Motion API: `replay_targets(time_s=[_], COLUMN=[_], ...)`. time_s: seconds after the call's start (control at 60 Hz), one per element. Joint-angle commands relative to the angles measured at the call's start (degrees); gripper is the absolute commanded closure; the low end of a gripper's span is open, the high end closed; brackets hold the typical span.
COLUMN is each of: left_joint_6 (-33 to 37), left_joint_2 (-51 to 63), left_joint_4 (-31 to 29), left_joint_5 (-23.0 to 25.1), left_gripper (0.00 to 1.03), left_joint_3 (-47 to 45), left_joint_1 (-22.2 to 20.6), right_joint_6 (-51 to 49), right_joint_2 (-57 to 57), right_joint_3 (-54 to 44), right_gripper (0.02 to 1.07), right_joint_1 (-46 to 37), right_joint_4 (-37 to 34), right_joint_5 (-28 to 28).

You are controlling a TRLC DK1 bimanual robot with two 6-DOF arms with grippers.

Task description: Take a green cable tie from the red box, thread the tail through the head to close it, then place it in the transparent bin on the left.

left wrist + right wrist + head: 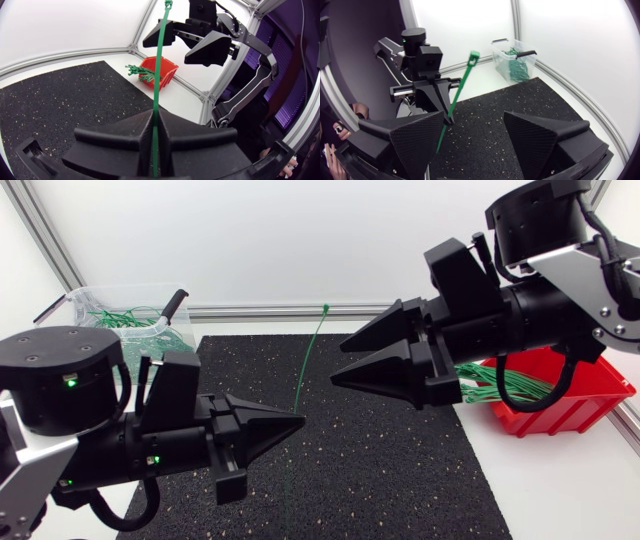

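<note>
Head view: your left gripper (296, 423) is clamped tight on the green cable tie (311, 360), which stands upright over the mat (400, 470). Your right gripper (337, 364) gapes wide, holding nothing.
Left wrist view: the tie is pinched between closed fingers (125, 135), head end up.
Right wrist view: the tie stands ahead of your spread fingers (415, 140).

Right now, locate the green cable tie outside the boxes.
Head view, centre: the cable tie stands nearly upright over the black mat, pinched in the left end effector, with the open right end effector beside it.
</note>
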Motion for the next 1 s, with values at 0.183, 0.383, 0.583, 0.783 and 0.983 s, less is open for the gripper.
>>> replay_targets(time_s=[0.183,0.383,0.583,0.783,0.983], left_joint_6=[-0.1,-1.8,-1.9,-1.9,-1.9], left_joint_2=[2.4,1.6,2.0,2.9,3.4], left_joint_4=[-1.9,-2.8,-2.6,-2.6,-2.6], left_joint_5=[5.8,9.2,10.2,10.2,10.3], left_gripper=[1.00,1.00,1.00,1.00,1.00], left_joint_3=[3.7,4.5,4.4,4.6,4.7], left_joint_1=[-1.0,-1.6,-1.5,-1.4,-1.5], right_joint_6=[-12.7,-15.8,-17.2,-18.0,-18.0], right_joint_2=[6.0,7.1,7.3,7.5,7.6], right_joint_3=[0.4,0.6,0.8,1.0,0.8], right_gripper=[0.21,0.31,0.41,0.60,0.63], right_joint_1=[0.4,0.7,1.9,3.4,4.7], right_joint_4=[-4.2,-5.2,-5.8,-6.5,-6.6], right_joint_5=[-5.7,-11.4,-13.7,-14.4,-14.5])
